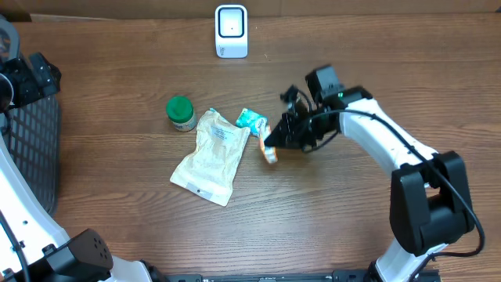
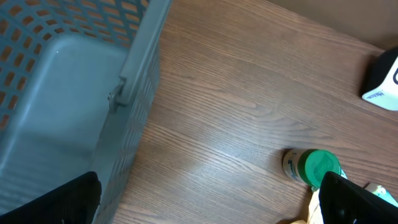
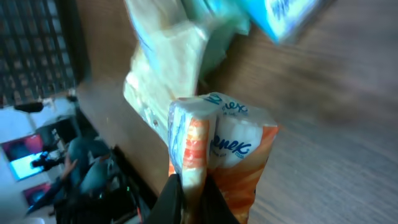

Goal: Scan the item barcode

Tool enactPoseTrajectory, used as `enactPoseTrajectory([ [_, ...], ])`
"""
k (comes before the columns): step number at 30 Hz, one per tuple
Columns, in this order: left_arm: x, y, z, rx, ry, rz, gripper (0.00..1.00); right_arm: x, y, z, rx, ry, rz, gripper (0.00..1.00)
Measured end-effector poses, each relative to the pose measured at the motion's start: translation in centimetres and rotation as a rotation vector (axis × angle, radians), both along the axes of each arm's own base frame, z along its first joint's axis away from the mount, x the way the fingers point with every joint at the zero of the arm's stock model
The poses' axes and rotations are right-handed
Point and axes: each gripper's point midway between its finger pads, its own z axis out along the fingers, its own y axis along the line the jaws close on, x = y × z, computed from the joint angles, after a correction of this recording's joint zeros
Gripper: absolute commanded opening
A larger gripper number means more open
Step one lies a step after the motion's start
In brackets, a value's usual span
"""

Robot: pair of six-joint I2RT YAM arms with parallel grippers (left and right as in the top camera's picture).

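The right gripper [image 1: 275, 143] is pinched tight on the edge of an orange-and-white tissue pack [image 1: 270, 154], just right of a beige pouch [image 1: 210, 157] and below a teal packet [image 1: 252, 119]. A green-lidded jar [image 1: 181, 112] sits at the pouch's far corner. The white scanner [image 1: 231, 31] stands well apart at the far edge. The left gripper [image 2: 208, 186] hangs spread wide beside the grey basket [image 2: 62, 93]. Up close the pack's print is blurred, its lower end cut off; whether it clears the table I cannot tell.
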Motion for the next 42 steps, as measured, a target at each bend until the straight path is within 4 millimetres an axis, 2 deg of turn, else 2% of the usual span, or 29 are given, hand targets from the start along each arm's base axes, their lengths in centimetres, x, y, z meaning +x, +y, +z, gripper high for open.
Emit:
enactPoseTrajectory([
  [4,0.0,0.0,0.0,0.000,0.000,0.000,1.00,-1.0,-1.8,-2.9,0.007,0.080,-0.044,0.04],
  [5,0.0,0.0,0.0,0.000,0.000,0.000,1.00,-1.0,-2.5,-3.6,0.003,0.105,-0.066,0.09],
  [9,0.0,0.0,0.0,0.000,0.000,0.000,1.00,-0.2,-4.2,-4.9,-0.021,0.133,-0.117,0.39],
  [12,0.0,0.0,0.0,0.000,0.000,0.000,1.00,0.1,-5.0,-5.5,-0.062,0.124,-0.131,0.45],
  [16,0.0,0.0,0.0,0.000,0.000,0.000,1.00,0.1,-7.0,-6.7,-0.171,0.132,-0.168,0.45],
  [22,0.0,0.0,0.0,0.000,0.000,0.000,1.00,-0.1,-10.1,-7.6,-0.292,0.170,-0.218,0.44],
  [26,0.0,0.0,0.0,0.000,0.000,0.000,1.00,0.2,-11.7,-5.8,-0.357,0.217,-0.232,0.43],
  [30,0.0,0.0,0.0,0.000,0.000,0.000,1.00,1.1,-11.8,-3.1,-0.371,0.219,-0.224,0.44],
  [34,0.0,0.0,0.0,0.000,0.000,0.000,1.00,-1.3,-12.1,-2.8,-0.399,0.323,-0.202,0.42],
  [36,0.0,0.0,0.0,0.000,0.000,0.000,1.00,-2.9,-12.3,-3.0,-0.413,0.382,-0.191,0.27],
  [37,0.0,0.0,0.0,0.000,0.000,0.000,1.00,-4.2,-12.5,-3.6,-0.427,0.423,-0.181,0.23],
  [39,0.0,0.0,0.0,0.000,0.000,0.000,1.00,-5.3,-13.1,-4.9,-0.465,0.443,-0.176,0.14],
  [42,0.0,0.0,0.0,0.000,0.000,0.000,1.00,-4.9,-14.4,-7.1,-0.544,0.393,-0.207,0.04],
])
